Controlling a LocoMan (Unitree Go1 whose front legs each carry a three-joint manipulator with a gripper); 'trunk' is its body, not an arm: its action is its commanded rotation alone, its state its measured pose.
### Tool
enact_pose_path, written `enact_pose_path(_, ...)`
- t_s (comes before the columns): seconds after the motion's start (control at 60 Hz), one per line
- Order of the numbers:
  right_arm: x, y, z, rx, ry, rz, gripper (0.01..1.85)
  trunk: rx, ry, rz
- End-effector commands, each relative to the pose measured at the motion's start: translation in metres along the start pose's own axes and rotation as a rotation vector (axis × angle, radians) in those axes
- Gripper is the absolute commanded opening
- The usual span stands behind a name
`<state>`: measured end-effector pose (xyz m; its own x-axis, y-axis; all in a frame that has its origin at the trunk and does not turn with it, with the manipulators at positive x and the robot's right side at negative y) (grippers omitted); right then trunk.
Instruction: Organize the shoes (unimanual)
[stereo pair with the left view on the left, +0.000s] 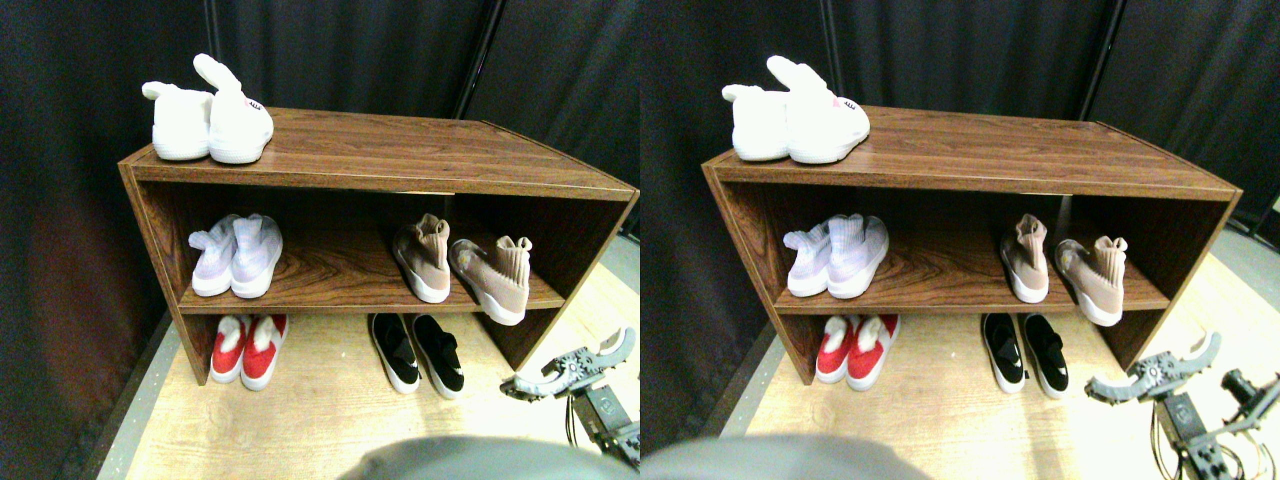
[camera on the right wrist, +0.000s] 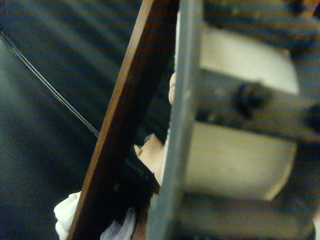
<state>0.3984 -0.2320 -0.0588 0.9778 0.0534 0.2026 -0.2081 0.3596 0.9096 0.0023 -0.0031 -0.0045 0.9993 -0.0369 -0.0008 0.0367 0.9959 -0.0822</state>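
Observation:
A tan knit shoe (stereo pair with the left view on the left: 422, 258) stands upright on the middle shelf. Its mate (stereo pair with the left view on the left: 492, 278) lies to its right, turned askew, with its toe over the shelf's front edge. Two black slip-ons (stereo pair with the left view on the left: 418, 352) sit side by side on the floor beneath them. My right gripper (stereo pair with the left view on the left: 568, 366) hovers low at the shelf's right front corner, below and right of the askew tan shoe. It is open and holds nothing. In the wrist view a tan collar (camera on the right wrist: 152, 152) peeks past the dark jaw frame.
The brown wooden shoe rack (stereo pair with the left view on the left: 380, 150) stands against black curtains. White bunny slippers (stereo pair with the left view on the left: 212, 118) sit on its top at the left, a lilac pair (stereo pair with the left view on the left: 238, 255) on the middle shelf and a red pair (stereo pair with the left view on the left: 248, 348) on the floor. The rack's side panel (stereo pair with the left view on the left: 570, 260) is close to the gripper.

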Motion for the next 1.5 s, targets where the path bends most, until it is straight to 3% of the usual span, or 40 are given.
enact_pose_path(0.017,0.004,0.000,0.002,0.002,-0.006,0.010,1.70,-0.017,-0.015,0.000)
enact_pose_path(0.217,0.016,-0.007,-0.001,0.038,0.006,-0.025,1.69,-0.022,-0.014,0.009)
enact_pose_path(0.35,0.030,-0.017,-0.005,0.088,0.015,-0.068,1.57,-0.023,-0.014,0.012)
enact_pose_path(0.567,0.049,-0.031,-0.013,0.121,0.012,-0.150,1.57,-0.029,-0.013,0.023)
enact_pose_path(0.9,0.070,-0.044,-0.020,0.128,0.015,-0.193,1.60,-0.031,-0.014,0.032)
enact_pose_path(1.133,0.079,-0.049,-0.023,0.116,0.006,-0.228,1.65,-0.031,-0.012,0.036)
enact_pose_path(1.5,0.081,-0.053,-0.023,0.149,-0.015,-0.225,1.65,-0.029,-0.006,0.030)
